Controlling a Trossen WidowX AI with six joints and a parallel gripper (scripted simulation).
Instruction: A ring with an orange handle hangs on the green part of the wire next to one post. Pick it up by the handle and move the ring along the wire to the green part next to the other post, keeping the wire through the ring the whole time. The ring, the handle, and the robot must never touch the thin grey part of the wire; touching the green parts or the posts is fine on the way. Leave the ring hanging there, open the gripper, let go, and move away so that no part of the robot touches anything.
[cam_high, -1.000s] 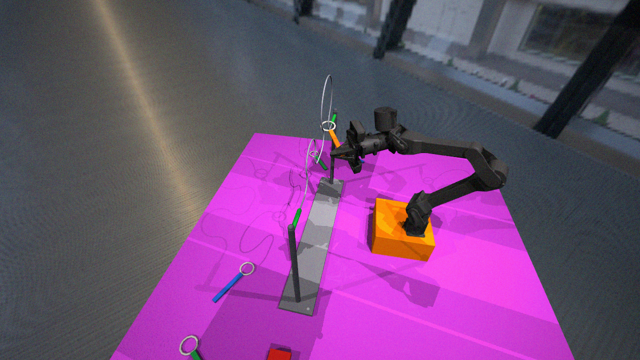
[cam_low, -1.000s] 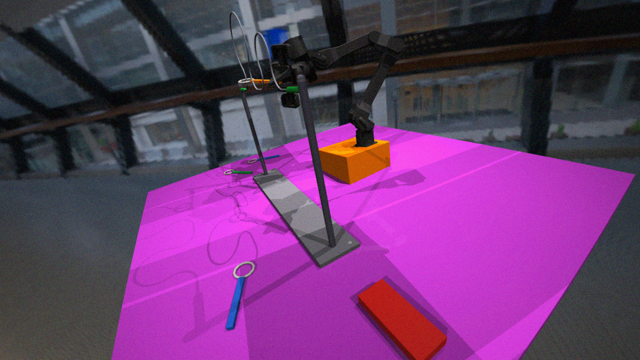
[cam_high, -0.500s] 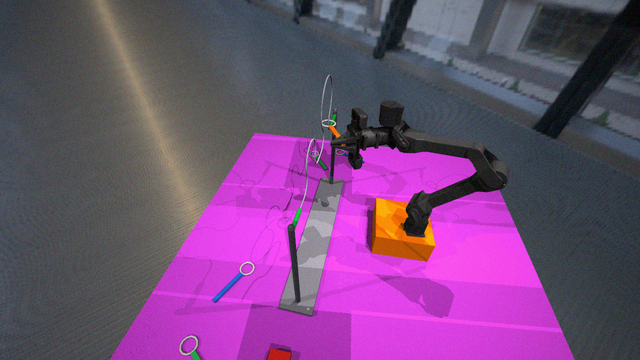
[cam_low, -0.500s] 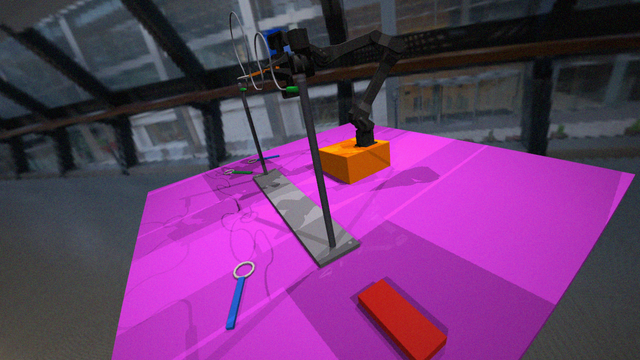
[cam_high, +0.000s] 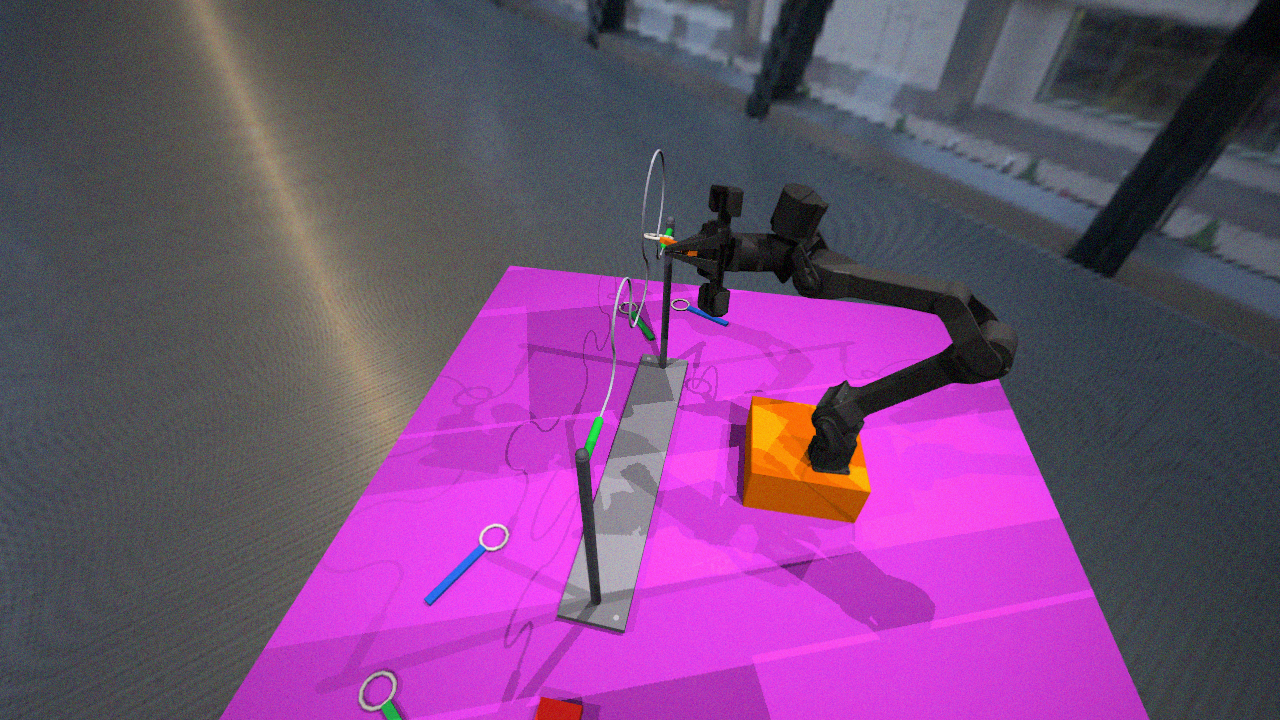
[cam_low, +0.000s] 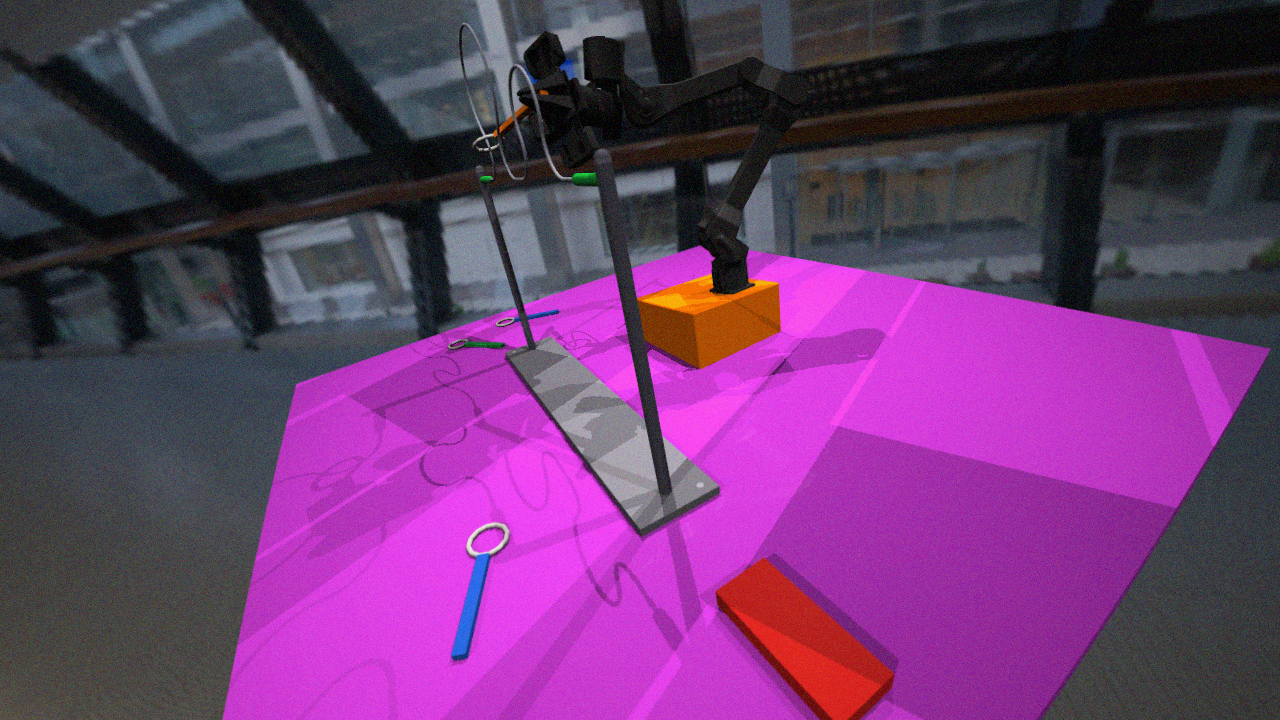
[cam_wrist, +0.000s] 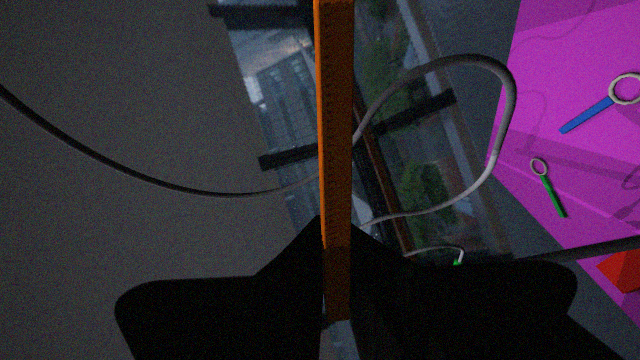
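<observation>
My gripper (cam_high: 673, 248) (cam_low: 529, 100) (cam_wrist: 327, 222) is shut on the orange handle (cam_high: 666, 240) (cam_low: 512, 121) (cam_wrist: 336, 125). The white ring (cam_high: 649, 236) (cam_low: 477, 146) is nearly flat, high by the top of the far post (cam_high: 665, 313) (cam_low: 505, 259), around the grey wire (cam_high: 663, 179) (cam_low: 460, 53) (cam_wrist: 510, 90). The ring is outside the wrist view. Whether it touches the wire is too small to tell. One green part (cam_high: 668, 233) (cam_low: 486, 179) is at the far post, close to the ring; the other (cam_high: 594, 434) (cam_low: 584, 179) is at the near post (cam_high: 588, 528) (cam_low: 631, 304).
The wire's second loop rises between the posts, close to my gripper in the exterior view. A grey base (cam_high: 617, 573) (cam_low: 572, 411) carries the posts. Blue-handled (cam_high: 454, 574) (cam_low: 470, 608) and green-handled rings lie on the table. A red block (cam_low: 796, 635) lies near the front.
</observation>
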